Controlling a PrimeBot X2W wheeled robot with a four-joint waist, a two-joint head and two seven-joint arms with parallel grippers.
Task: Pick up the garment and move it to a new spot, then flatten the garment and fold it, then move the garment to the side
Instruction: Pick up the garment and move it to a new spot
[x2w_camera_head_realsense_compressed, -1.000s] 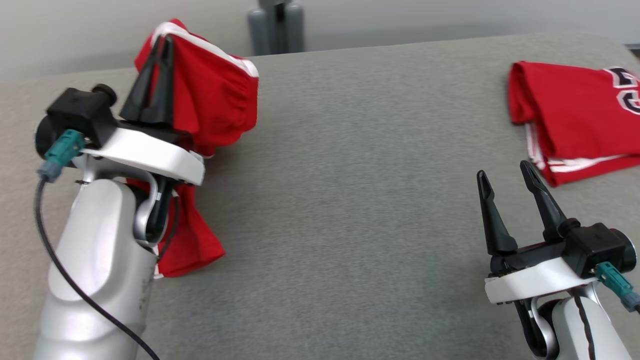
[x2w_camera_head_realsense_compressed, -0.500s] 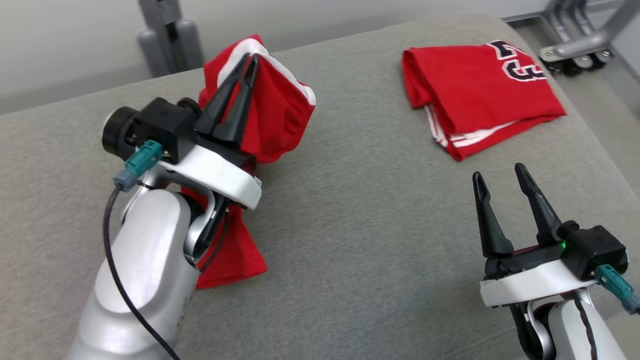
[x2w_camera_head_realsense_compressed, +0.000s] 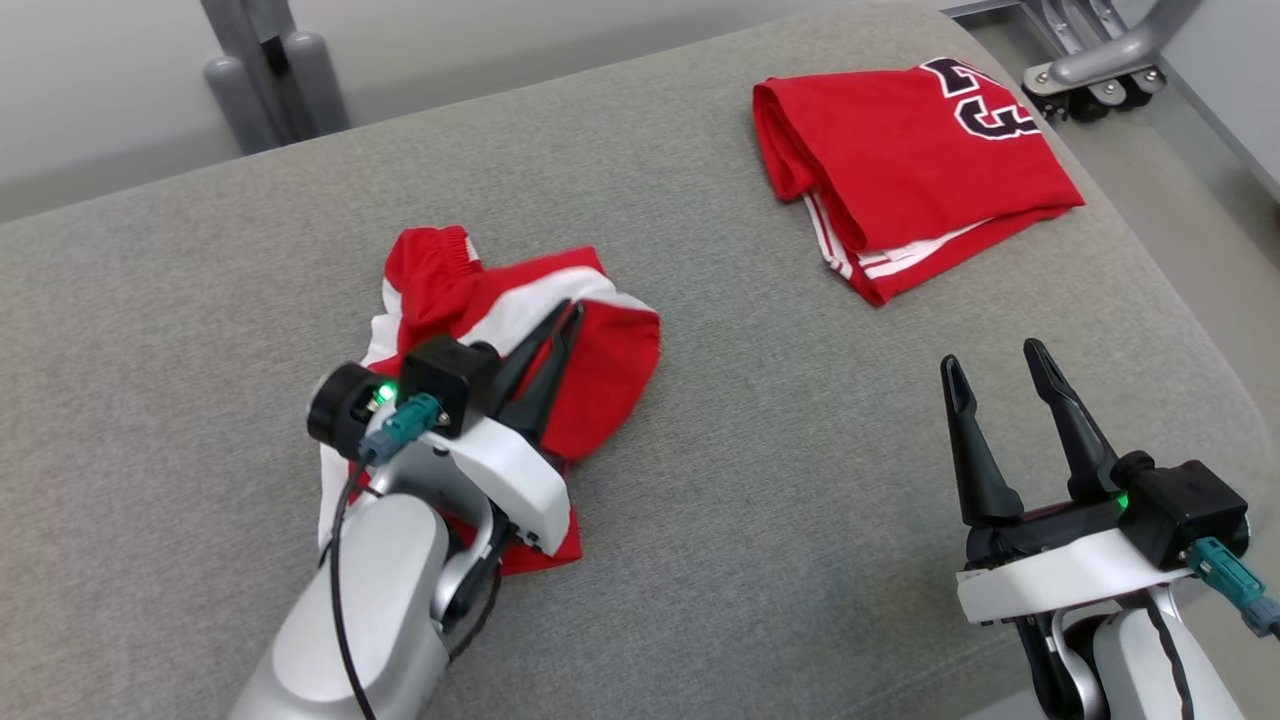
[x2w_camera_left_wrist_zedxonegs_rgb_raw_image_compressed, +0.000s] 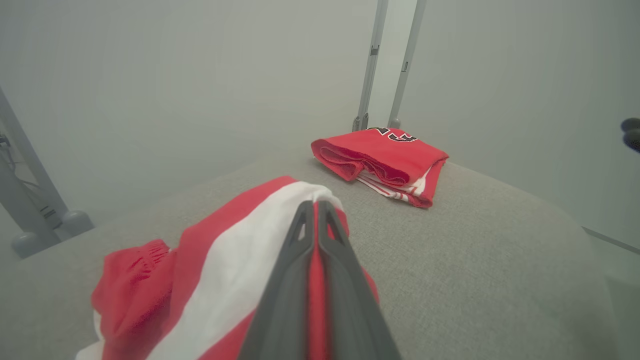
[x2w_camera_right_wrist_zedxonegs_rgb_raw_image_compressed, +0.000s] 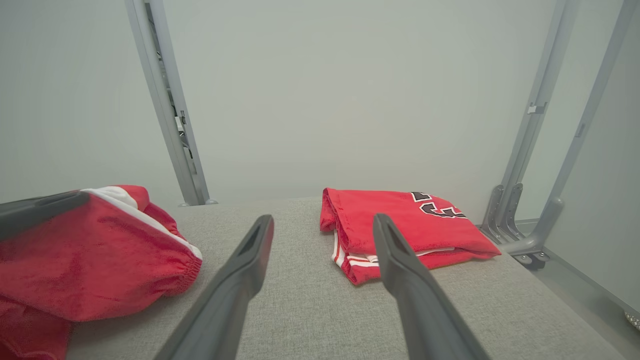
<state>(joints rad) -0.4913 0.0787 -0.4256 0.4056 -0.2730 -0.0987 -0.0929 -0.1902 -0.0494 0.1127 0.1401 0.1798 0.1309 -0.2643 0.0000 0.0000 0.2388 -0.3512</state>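
A crumpled red garment with white stripes (x2w_camera_head_realsense_compressed: 610, 355) (x2w_camera_left_wrist_zedxonegs_rgb_raw_image_compressed: 225, 265) (x2w_camera_right_wrist_zedxonegs_rgb_raw_image_compressed: 95, 260) lies in a heap on the grey padded table (x2w_camera_head_realsense_compressed: 760, 470), left of centre. My left gripper (x2w_camera_head_realsense_compressed: 572, 312) (x2w_camera_left_wrist_zedxonegs_rgb_raw_image_compressed: 314, 204) is shut on a fold of it, fingers low over the cloth. My right gripper (x2w_camera_head_realsense_compressed: 993, 355) (x2w_camera_right_wrist_zedxonegs_rgb_raw_image_compressed: 322, 222) stands open above bare table at the lower right, nothing between its fingers. The left gripper's dark finger (x2w_camera_right_wrist_zedxonegs_rgb_raw_image_compressed: 40, 207) shows at the left edge of the right wrist view.
A second red garment (x2w_camera_head_realsense_compressed: 900, 170) (x2w_camera_left_wrist_zedxonegs_rgb_raw_image_compressed: 385, 162) (x2w_camera_right_wrist_zedxonegs_rgb_raw_image_compressed: 405, 225), folded, with black-and-white lettering, lies at the table's far right. Grey metal stand legs (x2w_camera_head_realsense_compressed: 265, 70) rise behind the table, another wheeled stand base (x2w_camera_head_realsense_compressed: 1090, 70) at the far right. The table's right edge (x2w_camera_head_realsense_compressed: 1210, 370) drops off.
The head camera has turned right and down. My left gripper has come down with the red garment, which now lies bunched on the table instead of hanging. The right gripper keeps its pose.
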